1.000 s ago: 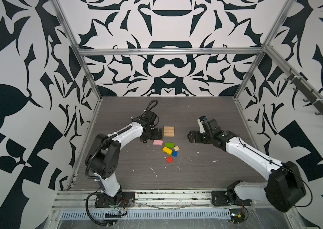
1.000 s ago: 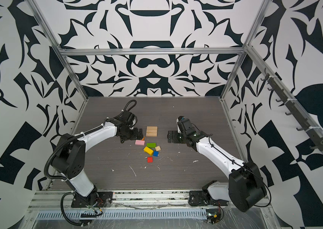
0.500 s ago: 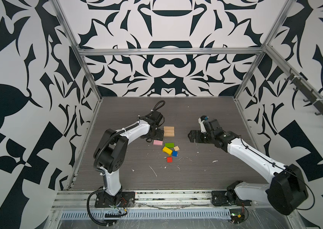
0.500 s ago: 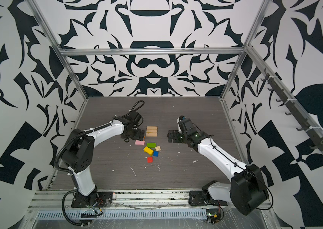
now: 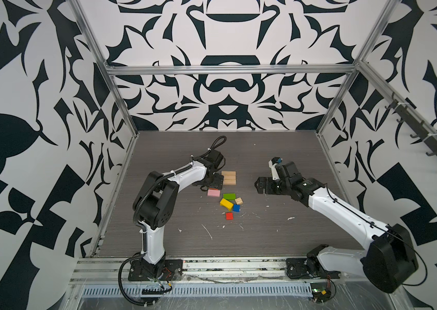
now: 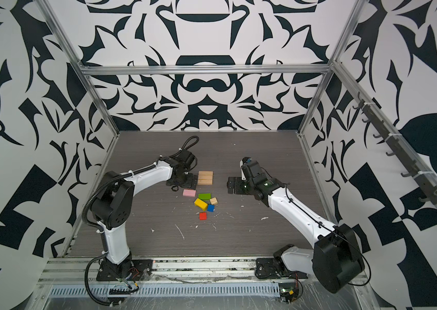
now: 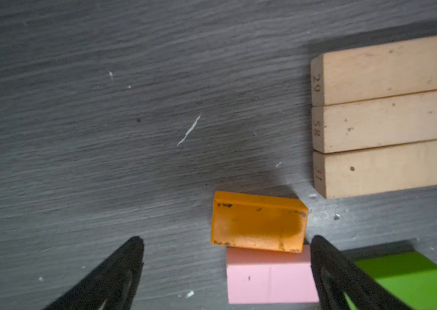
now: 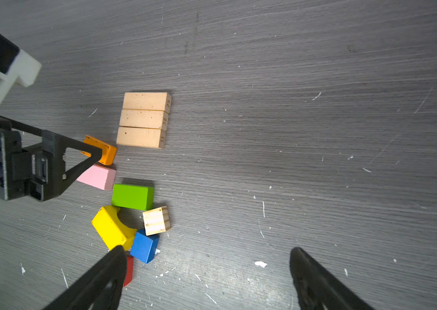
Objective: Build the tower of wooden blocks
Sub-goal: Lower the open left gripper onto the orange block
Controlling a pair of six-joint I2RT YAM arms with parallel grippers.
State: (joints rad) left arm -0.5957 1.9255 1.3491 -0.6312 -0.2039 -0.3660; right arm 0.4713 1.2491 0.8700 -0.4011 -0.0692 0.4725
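Dark grey tabletop (image 5: 265,241) carries it all. Three plain tan wooden bars (image 8: 143,119) lie side by side, touching, with 29, 58 and 31 stamped on their ends. Close by sit the green wooden block (image 8: 133,196), yellow wooden block (image 8: 110,228), blue wooden square (image 8: 144,247), red wooden square (image 5: 229,215) and plain wooden cube (image 8: 156,220). My left claw (image 7: 227,239) is spread wide at the orange wooden block (image 7: 259,221), beside the pink wooden block (image 7: 268,279). Both top views hide the orange one. My right claw (image 8: 208,249) is spread wide too, grasping nothing.

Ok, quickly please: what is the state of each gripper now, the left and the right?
Left gripper: open, holding nothing, close to the orange block.
Right gripper: open, holding nothing.
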